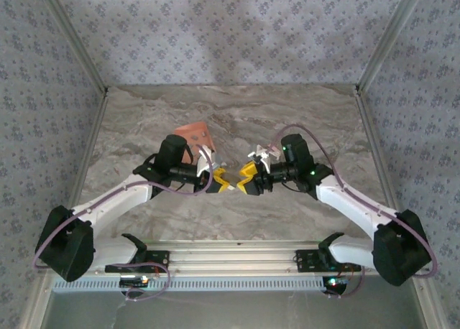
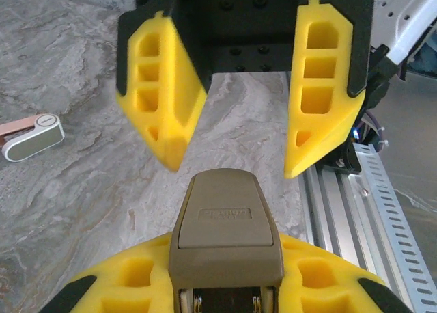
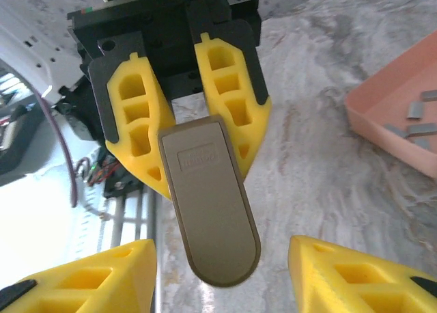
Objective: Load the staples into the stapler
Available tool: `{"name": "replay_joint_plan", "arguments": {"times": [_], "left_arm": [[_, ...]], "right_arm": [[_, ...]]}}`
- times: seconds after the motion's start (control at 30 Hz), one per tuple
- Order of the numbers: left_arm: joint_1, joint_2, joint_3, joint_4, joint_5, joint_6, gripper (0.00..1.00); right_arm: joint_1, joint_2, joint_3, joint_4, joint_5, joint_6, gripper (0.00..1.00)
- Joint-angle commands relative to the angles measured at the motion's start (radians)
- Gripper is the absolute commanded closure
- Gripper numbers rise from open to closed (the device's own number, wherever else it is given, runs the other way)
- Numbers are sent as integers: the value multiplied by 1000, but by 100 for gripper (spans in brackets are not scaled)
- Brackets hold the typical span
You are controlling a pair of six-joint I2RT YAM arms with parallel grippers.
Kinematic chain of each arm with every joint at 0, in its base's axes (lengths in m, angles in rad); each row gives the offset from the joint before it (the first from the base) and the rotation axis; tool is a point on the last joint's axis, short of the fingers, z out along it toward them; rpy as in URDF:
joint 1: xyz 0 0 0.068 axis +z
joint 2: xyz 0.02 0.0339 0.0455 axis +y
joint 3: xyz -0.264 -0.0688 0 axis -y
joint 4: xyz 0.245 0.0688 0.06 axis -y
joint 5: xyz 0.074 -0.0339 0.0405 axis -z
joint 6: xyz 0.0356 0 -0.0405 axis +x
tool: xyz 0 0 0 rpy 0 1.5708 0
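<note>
The stapler [image 2: 225,234] is a small tan-brown piece with a rounded end. My left gripper [image 2: 225,286] is shut on it, one yellow finger on each side. In the right wrist view the stapler [image 3: 208,197] sticks out towards me from those fingers. My right gripper [image 3: 220,262] is open, and the stapler's rounded end reaches just between its fingertips [image 3: 130,265] without touching them. In the top view the left gripper [image 1: 223,179] and right gripper [image 1: 249,179] face each other mid-table. Several dark-grey staples [image 3: 418,118] lie in the salmon-orange tray [image 3: 372,125].
The tray [image 1: 195,135] sits behind the left arm. A small silver and pink object [image 2: 31,137] lies flat on the marble table. An aluminium rail [image 2: 369,210] runs along the near table edge. Patterned walls enclose the back and sides.
</note>
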Motion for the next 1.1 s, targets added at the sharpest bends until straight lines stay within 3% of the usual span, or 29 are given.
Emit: {"name": "replay_joint_plan", "arguments": {"times": [0.0, 0.3, 0.47, 0.6, 0.67, 0.77, 0.87, 0.97, 1.07], "left_arm": [[-10, 10, 29, -23, 56, 53, 92], [-11, 11, 38, -33, 95, 59, 92], [-12, 12, 45, -36, 109, 59, 92], [-11, 11, 49, -38, 103, 56, 90], [-11, 9, 50, -34, 79, 43, 82], [-12, -4, 37, -7, 9, -1, 59], [-11, -33, -8, 57, -136, -75, 44], [-10, -63, -70, 152, -270, -152, 36], [-13, -88, -138, 254, -367, -222, 34]], "right_arm": [[29, 24, 46, -41, -90, -1, 46], [56, 63, 81, -73, -94, -63, 68], [56, 71, 89, -86, -93, -75, 68], [56, 69, 93, -101, -97, -86, 84], [55, 66, 93, -109, -88, -86, 87], [42, 47, 70, -83, -28, -36, 93], [18, 26, 5, 57, 51, 111, 97], [3, 29, -51, 203, 99, 272, 100], [-12, 51, -87, 316, 132, 436, 100]]}}
